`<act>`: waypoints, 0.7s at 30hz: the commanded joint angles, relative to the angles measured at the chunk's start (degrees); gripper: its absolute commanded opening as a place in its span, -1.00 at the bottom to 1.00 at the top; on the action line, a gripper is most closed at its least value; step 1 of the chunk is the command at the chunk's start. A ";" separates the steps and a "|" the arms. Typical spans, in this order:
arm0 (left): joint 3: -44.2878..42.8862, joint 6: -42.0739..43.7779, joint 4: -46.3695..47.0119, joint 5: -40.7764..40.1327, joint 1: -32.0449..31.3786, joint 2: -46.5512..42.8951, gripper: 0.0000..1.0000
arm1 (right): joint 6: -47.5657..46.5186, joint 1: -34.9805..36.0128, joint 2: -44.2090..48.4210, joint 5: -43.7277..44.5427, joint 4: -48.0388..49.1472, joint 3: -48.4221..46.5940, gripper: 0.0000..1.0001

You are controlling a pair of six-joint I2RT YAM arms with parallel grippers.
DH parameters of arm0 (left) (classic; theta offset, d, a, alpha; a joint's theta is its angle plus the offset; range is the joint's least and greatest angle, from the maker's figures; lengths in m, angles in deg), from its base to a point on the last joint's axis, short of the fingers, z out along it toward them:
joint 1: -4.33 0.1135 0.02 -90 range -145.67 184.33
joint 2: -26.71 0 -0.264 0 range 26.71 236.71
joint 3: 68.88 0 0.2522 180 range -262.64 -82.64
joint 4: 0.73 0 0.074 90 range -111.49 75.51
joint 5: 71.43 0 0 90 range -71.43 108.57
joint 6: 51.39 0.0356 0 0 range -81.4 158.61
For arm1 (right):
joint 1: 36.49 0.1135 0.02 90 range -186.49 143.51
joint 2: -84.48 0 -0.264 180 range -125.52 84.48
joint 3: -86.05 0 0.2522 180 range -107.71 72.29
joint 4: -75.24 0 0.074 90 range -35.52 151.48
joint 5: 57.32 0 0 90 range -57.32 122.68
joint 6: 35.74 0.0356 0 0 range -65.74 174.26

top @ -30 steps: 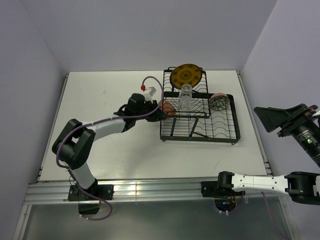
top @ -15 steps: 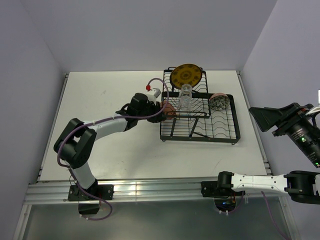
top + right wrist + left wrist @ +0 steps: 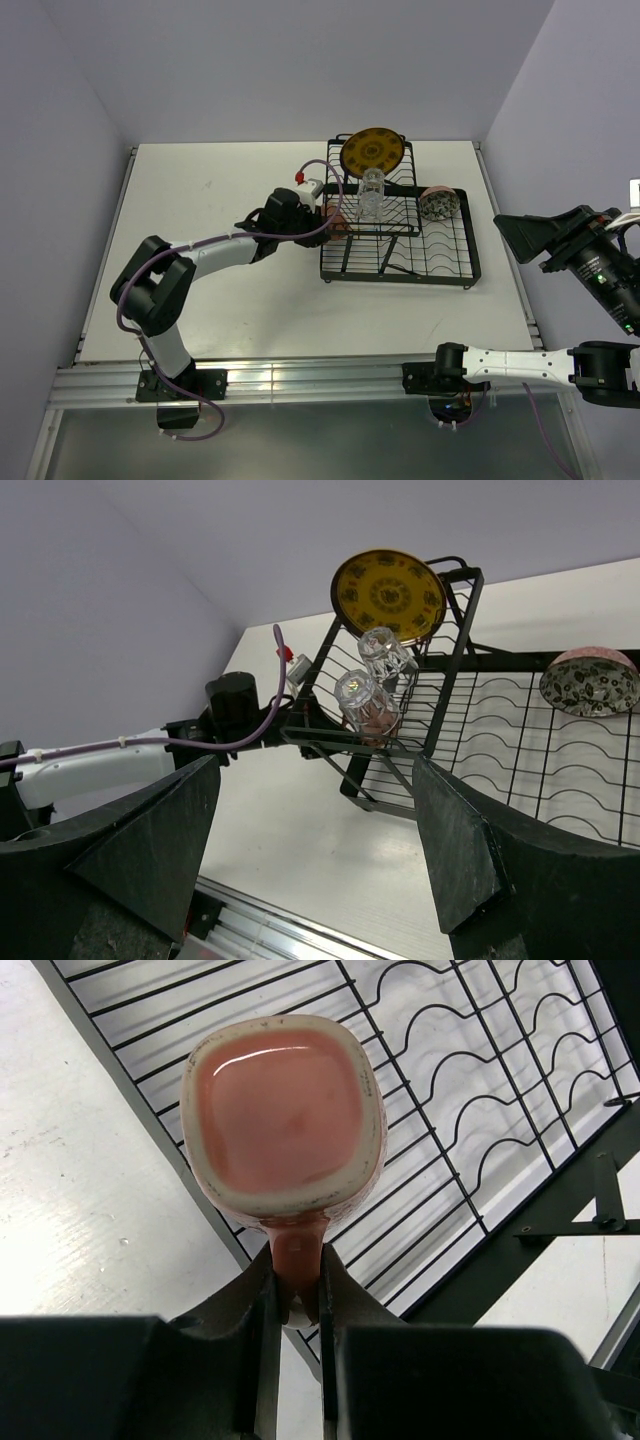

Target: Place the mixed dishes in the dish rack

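My left gripper [image 3: 296, 1280] is shut on the handle of a pink mug [image 3: 283, 1115], whose base faces the wrist camera, over the left edge of the black dish rack [image 3: 480, 1270]. From above, the mug [image 3: 338, 217] hangs at the rack's [image 3: 400, 277] left side. The yellow-orange plate [image 3: 372, 151] stands upright at the back. Two clear tumblers [image 3: 385, 652] [image 3: 360, 695] sit on the upper tier. The patterned bowl [image 3: 439, 203] leans at the right. My right gripper [image 3: 520, 232] is open, raised off the table's right edge and apart from everything.
The white table [image 3: 220, 300] lies left of and in front of the rack. Purple walls close in at the left, back and right. A metal rail [image 3: 300, 380] runs along the near edge by the arm bases.
The left gripper has turned the pink mug a little at the rack's left edge. The right gripper has drifted slightly left.
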 commanded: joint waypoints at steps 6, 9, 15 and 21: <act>-2.55 1.37 5.48 -0.92 -1.18 -0.67 -1.00 | 0.80 0.22 -2.28 1.47 0.64 -0.69 0.69; -1.94 1.28 6.27 -0.84 -1.10 -0.67 -1.00 | 0.62 0.14 -2.55 1.38 0.90 -0.69 0.69; -0.53 0.31 8.29 1.27 -1.01 -0.05 -1.00 | 0.88 0.22 -3.16 1.03 0.21 -1.04 0.69; 0.17 -0.66 10.14 1.97 -1.01 0.04 -1.00 | 1.32 0.22 -3.51 0.76 -0.41 -1.83 0.69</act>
